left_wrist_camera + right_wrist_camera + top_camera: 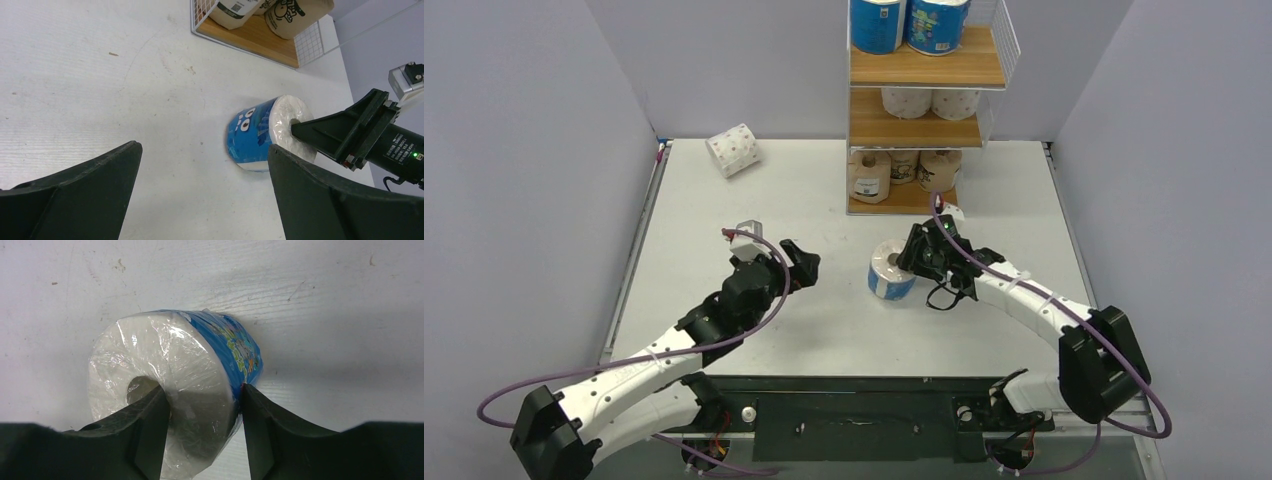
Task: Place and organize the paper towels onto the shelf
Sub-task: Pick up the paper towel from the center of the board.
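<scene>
Pinching blue roll point(165, 355) wall, right gripper point(202, 390), shelf point(924, 68) front edge near.

Shelf point(894, 65): three-tier white wire rack with wooden boards, at the counter's far edge.
- Top tier: two blue rolls point(878, 22), upright.
- Middle tier: two white rolls point(906, 101).
- Bottom tier: three labelled brown kraft rolls point(870, 176).
- Loose on the counter: pink-dotted roll point(733, 150), on its side, far left.
- Loose blue roll point(891, 270), before the shelf, wall pinched by the right hand point(201, 390).

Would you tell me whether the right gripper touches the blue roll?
Touching: the right wrist view shows the right gripper pinching the blue roll through its core.
</scene>
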